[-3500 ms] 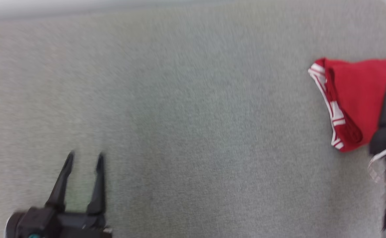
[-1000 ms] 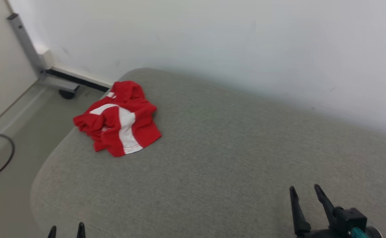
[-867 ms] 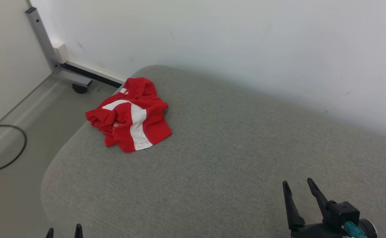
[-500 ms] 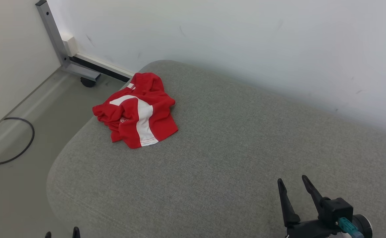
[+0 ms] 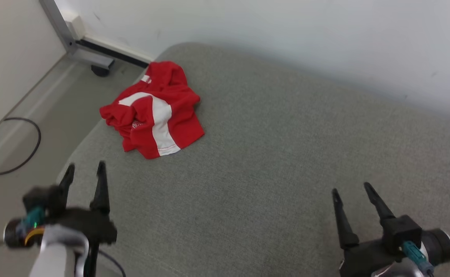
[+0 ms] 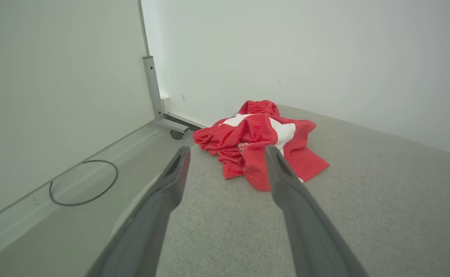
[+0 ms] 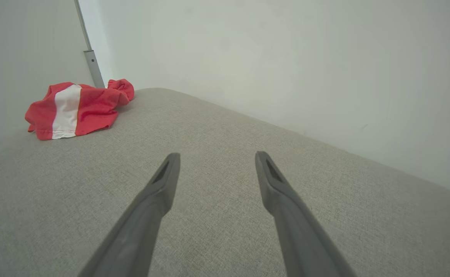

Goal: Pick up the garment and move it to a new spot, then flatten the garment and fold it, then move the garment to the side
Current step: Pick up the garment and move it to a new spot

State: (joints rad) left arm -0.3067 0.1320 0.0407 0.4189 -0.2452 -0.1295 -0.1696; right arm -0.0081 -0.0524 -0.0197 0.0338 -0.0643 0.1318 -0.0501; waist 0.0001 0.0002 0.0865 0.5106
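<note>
My left pincer [image 5: 86, 165] hangs wide open with nothing in it, just over the near left edge of the grey cushion [image 5: 271, 161], and my right pincer [image 5: 350, 187] is equally spread and empty, well apart from it over the near right part. The garment [image 5: 153, 109], red with a white band, lies crumpled in a heap at the far left corner of the cushion, close to the rounded edge, beyond which the floor [image 5: 36, 96], a dark cable loop [image 5: 39, 136] and a metal frame leg [image 5: 55, 23] show. I judge that the job has hardly begun: the pick-up comes first, and the left pincer is the one for it, since in its wrist view the heap sits straight ahead and near. To do it well I would come down on a raised fold in the middle of the heap rather than on the flat hem that lies toward me, press a little into the soft cushion so that cloth gets between the jaws, and close fully before lifting. I would lift straight up until the whole thing hangs free, because dragging it sideways could tip it over the corner onto the floor. The open middle of the cushion looks the sensible spot to carry it to
</note>
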